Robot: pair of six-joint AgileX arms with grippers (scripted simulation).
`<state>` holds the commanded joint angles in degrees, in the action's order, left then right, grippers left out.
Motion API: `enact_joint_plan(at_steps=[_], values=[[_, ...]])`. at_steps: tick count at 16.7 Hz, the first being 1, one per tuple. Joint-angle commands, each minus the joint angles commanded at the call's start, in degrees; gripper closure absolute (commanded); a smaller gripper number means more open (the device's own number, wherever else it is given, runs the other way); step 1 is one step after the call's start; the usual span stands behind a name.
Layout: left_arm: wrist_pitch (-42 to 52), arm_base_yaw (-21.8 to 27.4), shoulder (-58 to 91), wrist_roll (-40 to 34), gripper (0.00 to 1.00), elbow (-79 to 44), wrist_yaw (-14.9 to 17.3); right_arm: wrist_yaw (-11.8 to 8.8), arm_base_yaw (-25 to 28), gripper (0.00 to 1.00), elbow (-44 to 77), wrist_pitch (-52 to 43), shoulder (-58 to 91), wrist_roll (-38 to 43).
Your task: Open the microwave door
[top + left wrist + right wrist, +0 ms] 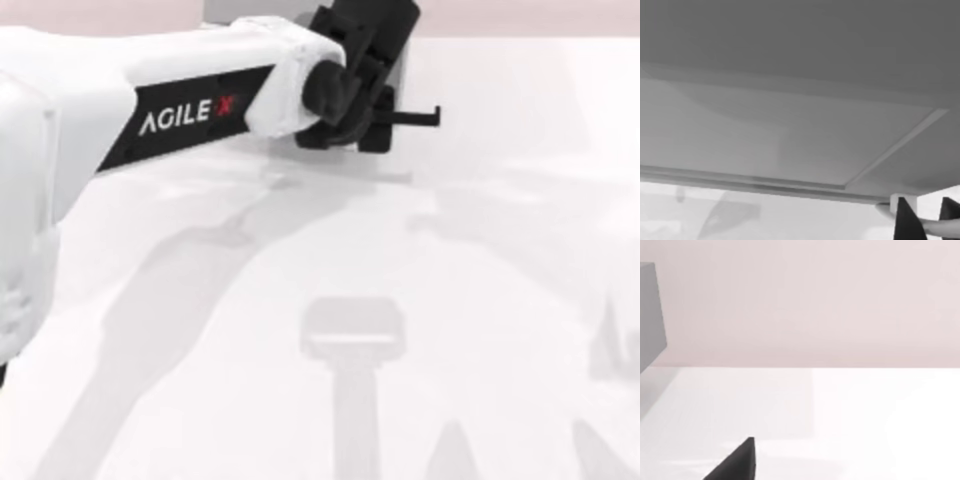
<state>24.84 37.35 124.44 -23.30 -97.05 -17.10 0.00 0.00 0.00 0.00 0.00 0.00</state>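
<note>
With its handle between the left jaws (925, 220), the microwave door (790, 135) looms.

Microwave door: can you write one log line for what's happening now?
left gripper: at microwave door, by its handle | grip: unclear | right gripper: parked away

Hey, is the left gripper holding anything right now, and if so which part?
The left gripper has its fingers around the pale bar handle at the edge of the microwave door. Whether they are clamped tight cannot be told.
</note>
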Motion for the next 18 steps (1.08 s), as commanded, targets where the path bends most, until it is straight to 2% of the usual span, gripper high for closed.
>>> enact_joint_plan(at_steps=[11, 18], values=[[-2.5, -0.5, -2.5, 3.0, 1.00, 4.1, 2.2, 0.0, 0.0, 0.00, 0.0, 0.0, 0.0, 0.0], [-2.5, -0.5, -2.5, 3.0, 1.00, 4.1, 2.2, 0.0, 0.0, 0.00, 0.0, 0.0, 0.0, 0.0]])
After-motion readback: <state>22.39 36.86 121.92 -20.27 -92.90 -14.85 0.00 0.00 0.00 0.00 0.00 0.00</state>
